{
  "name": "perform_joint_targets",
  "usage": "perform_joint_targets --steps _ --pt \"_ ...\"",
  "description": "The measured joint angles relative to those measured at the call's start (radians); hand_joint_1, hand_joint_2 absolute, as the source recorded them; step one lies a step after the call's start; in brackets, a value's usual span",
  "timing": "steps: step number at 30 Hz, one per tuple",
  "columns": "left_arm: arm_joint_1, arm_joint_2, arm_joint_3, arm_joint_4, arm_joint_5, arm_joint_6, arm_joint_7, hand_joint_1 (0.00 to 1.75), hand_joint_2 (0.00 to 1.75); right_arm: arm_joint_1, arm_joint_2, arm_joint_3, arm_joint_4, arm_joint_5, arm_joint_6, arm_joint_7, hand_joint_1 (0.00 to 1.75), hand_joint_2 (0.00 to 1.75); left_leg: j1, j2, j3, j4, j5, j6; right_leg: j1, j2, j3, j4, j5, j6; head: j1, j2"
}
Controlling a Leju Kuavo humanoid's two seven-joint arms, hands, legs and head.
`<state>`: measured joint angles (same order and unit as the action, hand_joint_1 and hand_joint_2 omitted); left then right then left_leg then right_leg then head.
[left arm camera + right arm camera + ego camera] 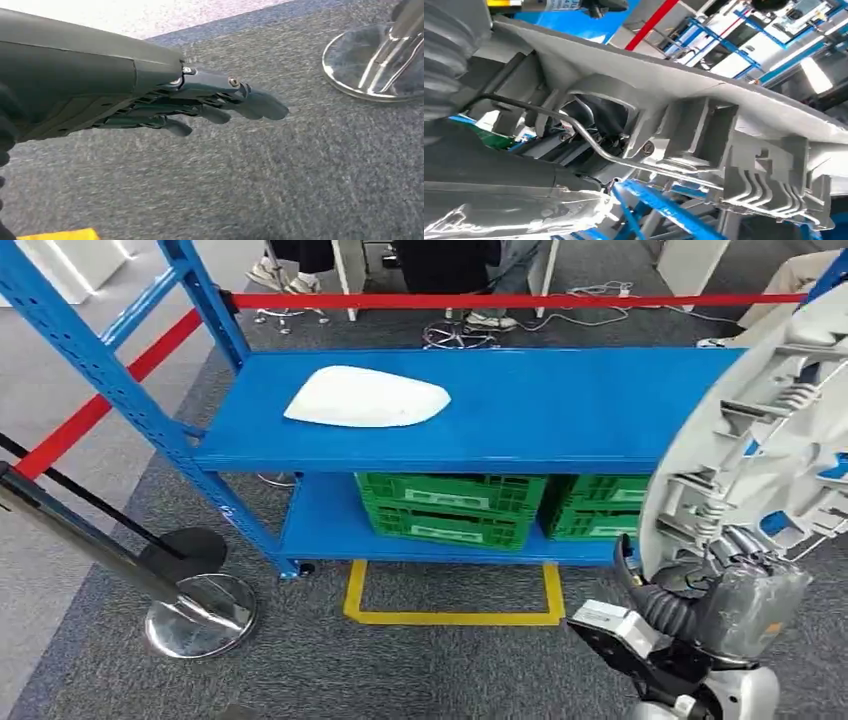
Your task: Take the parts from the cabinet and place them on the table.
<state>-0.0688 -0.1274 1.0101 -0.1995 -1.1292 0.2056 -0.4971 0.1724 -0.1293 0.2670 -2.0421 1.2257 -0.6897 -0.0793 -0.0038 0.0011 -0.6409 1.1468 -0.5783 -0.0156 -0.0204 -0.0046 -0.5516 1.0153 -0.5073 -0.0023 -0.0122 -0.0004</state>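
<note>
Held high at three o'clock in the head view: a grey ribbed part [770,440], underside out, right hand [735,600] grasping its lower edge. Looks rigid moulded plastic, light but bulky, springs and thin ribs likely fragile; best gripped on the solid rim. Second white part [366,398] lying on the blue shelf [560,410] at eleven o'clock. Left hand [210,105] hanging, fingers released, nothing held. Green crates [450,508] below at six o'clock, contents hidden.

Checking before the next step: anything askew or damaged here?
Nothing stands out. One white part lies flat on the blue shelf; the right hand holds a ribbed grey-white part upright; green crates sit squarely below. No visible damage.
</note>
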Motion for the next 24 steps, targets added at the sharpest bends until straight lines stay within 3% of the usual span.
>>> perform_joint_targets --steps 2,3,4,5,7,8,10,12,13,14,16,17,18,19,20,21,22,23,24 --pt "0.0 -0.001 0.0 0.0 0.0 0.0 0.0 0.0 1.75 0.003 0.0 -0.002 -0.001 0.0 0.0 0.0 1.64 1.75 0.002 0.0 -0.044 0.15 -0.074 -0.004 0.003 0.0 -0.02 0.001 0.014 -0.001 0.0 0.0" --pt "0.0 -0.001 0.0 0.0 0.0 0.0 0.001 0.0 1.75 0.004 0.0 -0.003 -0.001 0.0 0.0 0.0 1.64 1.75 0.002 0.0 -0.04 0.167 -0.077 -0.003 0.005 0.0 -0.03 0.001 0.022 -0.002 0.0 0.0" --pt "0.0 -0.001 0.0 0.0 0.0 0.0 0.002 0.0 1.75 0.006 0.001 -0.004 -0.001 0.0 0.0 0.0 1.64 1.75 0.002 0.0 -0.014 0.141 -0.058 0.001 0.007 0.0 -0.038 0.002 0.029 -0.002 -0.001 0.0" --pt "0.0 -0.001 0.0 0.0 0.0 0.0 0.002 0.0 1.75 0.007 0.001 -0.006 -0.002 0.0 0.0 0.001 1.64 1.75 0.001 0.0 0.03 0.076 -0.026 0.009 0.01 0.001 -0.045 0.002 0.035 -0.002 0.0 0.0" --pt "-0.001 -0.001 -0.001 -0.003 0.0 0.0 0.002 0.0 1.75 0.007 0.003 -0.01 -0.008 0.0 0.0 0.001 1.64 1.75 -0.008 -0.001 0.147 -0.108 0.039 0.034 0.014 0.004 -0.054 0.001 0.047 -0.001 0.0 0.0" --pt "-0.003 -0.001 -0.002 -0.008 0.0 0.0 0.002 0.0 1.75 0.008 0.007 -0.012 -0.013 0.0 0.0 0.001 1.64 1.75 -0.013 -0.001 0.174 -0.162 0.032 0.049 0.018 0.003 -0.061 0.003 0.053 0.004 0.002 0.0" --pt "-0.004 -0.003 -0.003 -0.008 0.0 0.0 0.002 0.0 1.75 0.007 0.009 -0.014 -0.016 -0.001 0.0 -0.004 1.64 1.75 -0.014 -0.002 0.164 -0.165 0.039 0.046 0.015 0.001 -0.071 0.004 0.067 0.014 0.0 0.0" --pt "0.002 -0.003 -0.004 -0.008 0.0 0.0 0.002 0.0 1.75 0.015 0.013 -0.018 -0.022 -0.005 0.0 -0.008 1.64 1.75 -0.014 -0.002 0.157 -0.176 0.06 0.05 0.014 0.001 -0.072 -0.005 0.083 0.03 0.001 0.0" --pt "0.001 -0.007 -0.005 -0.008 0.0 0.0 0.002 0.0 1.75 0.017 0.013 -0.022 -0.025 -0.006 0.0 -0.009 1.64 1.75 -0.007 0.004 0.155 -0.187 0.075 0.05 0.012 0.003 -0.081 0.008 0.058 0.032 0.001 0.0" --pt "0.0 -0.006 -0.005 -0.009 0.0 0.0 0.002 0.0 1.75 0.017 0.013 -0.026 -0.028 -0.006 0.0 -0.012 1.64 1.75 -0.007 0.004 0.145 -0.187 0.083 0.057 0.013 0.003 -0.099 0.038 0.013 0.036 0.005 0.0" --pt "-0.001 -0.008 -0.006 -0.011 0.001 0.0 0.003 0.0 1.75 0.018 0.016 -0.026 -0.031 -0.008 0.0 -0.015 1.64 1.75 -0.008 0.004 0.125 -0.186 0.098 0.06 0.008 0.003 -0.138 0.185 -0.092 0.043 0.006 0.0" --pt "0.0 -0.008 -0.006 -0.011 0.001 0.0 0.003 0.0 1.75 0.021 0.016 -0.027 -0.031 -0.008 0.0 -0.015 1.64 1.75 -0.008 0.005 0.114 -0.185 0.106 0.059 0.008 0.003 -0.156 0.257 -0.125 0.047 0.005 0.0" --pt "0.0 -0.008 -0.006 -0.011 0.001 0.0 0.003 0.0 1.75 0.024 0.016 -0.03 -0.031 -0.009 0.0 -0.015 1.64 1.75 -0.008 0.005 0.102 -0.184 0.114 0.058 0.008 0.003 -0.16 0.303 -0.128 0.05 0.007 0.0" --pt "0.001 -0.01 -0.006 -0.011 0.001 0.0 0.003 0.0 1.75 0.024 0.016 -0.034 -0.031 -0.01 0.0 -0.016 1.64 1.75 -0.008 0.005 0.091 -0.182 0.122 0.056 0.007 0.003 -0.141 0.296 -0.103 0.053 0.006 0.0" --pt "0.0 -0.011 -0.006 -0.011 0.001 0.0 0.003 0.0 1.75 0.024 0.016 -0.035 -0.032 -0.011 0.0 -0.016 1.64 1.75 -0.007 0.005 0.082 -0.18 0.128 0.054 0.006 0.003 -0.104 0.25 -0.068 0.055 0.007 0.0" --pt "0.0 -0.013 -0.006 -0.011 0.001 0.0 0.003 0.0 1.75 0.024 0.017 -0.036 -0.034 -0.013 0.0 -0.017 1.64 1.75 -0.004 0.005 0.073 -0.176 0.132 0.049 0.003 0.002 -0.044 0.163 -0.03 0.056 0.006 0.0" --pt "0.0 -0.013 -0.006 -0.011 0.001 0.0 0.003 0.0 1.75 0.024 0.018 -0.037 -0.035 -0.014 0.0 -0.019 1.64 1.75 -0.003 0.005 0.066 -0.168 0.134 0.045 0.0 0.001 0.021 0.066 -0.011 0.06 0.007 0.0" --pt "0.001 -0.013 -0.006 -0.013 0.001 0.0 0.003 0.0 1.75 0.022 0.018 -0.038 -0.036 -0.014 0.0 -0.019 1.64 1.75 -0.01 0.004 0.055 -0.159 0.136 0.041 0.003 0.002 0.068 -0.005 -0.04 0.065 0.008 0.0" --pt "0.0 -0.013 -0.006 -0.014 0.001 0.0 0.003 0.0 1.75 0.023 0.021 -0.039 -0.04 -0.014 0.0 -0.02 1.64 1.75 -0.011 0.004 0.047 -0.149 0.14 0.035 0.004 0.007 0.079 -0.027 -0.043 0.056 0.006 0.0"
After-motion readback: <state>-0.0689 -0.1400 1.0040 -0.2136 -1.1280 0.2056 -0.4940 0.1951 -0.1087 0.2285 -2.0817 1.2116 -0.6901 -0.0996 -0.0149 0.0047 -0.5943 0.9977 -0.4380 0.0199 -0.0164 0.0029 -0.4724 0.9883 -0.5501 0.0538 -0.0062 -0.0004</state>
